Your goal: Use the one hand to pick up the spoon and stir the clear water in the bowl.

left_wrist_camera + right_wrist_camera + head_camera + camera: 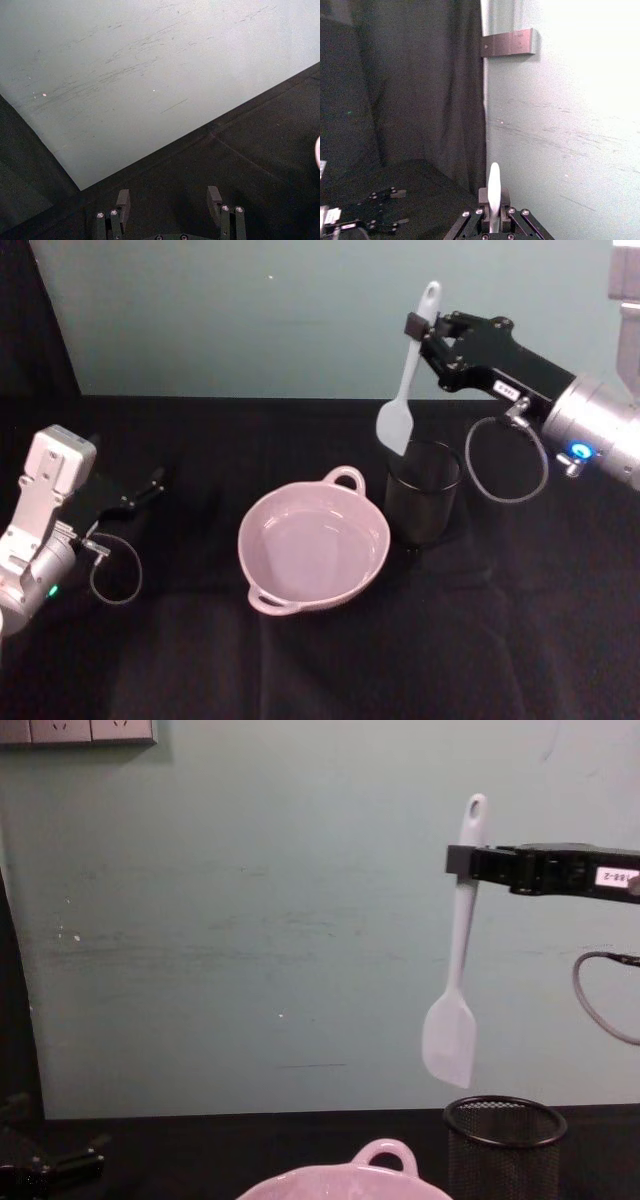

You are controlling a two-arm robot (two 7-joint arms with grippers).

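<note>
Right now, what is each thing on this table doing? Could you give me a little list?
Spoon: upright, blade down, hanging above the cup, not touching it
Right gripper: raised, shut on the spoon's handle
Bowl: on the table, beside the cup, spoon no longer in it
Left gripper: open, low at the table's left side
</note>
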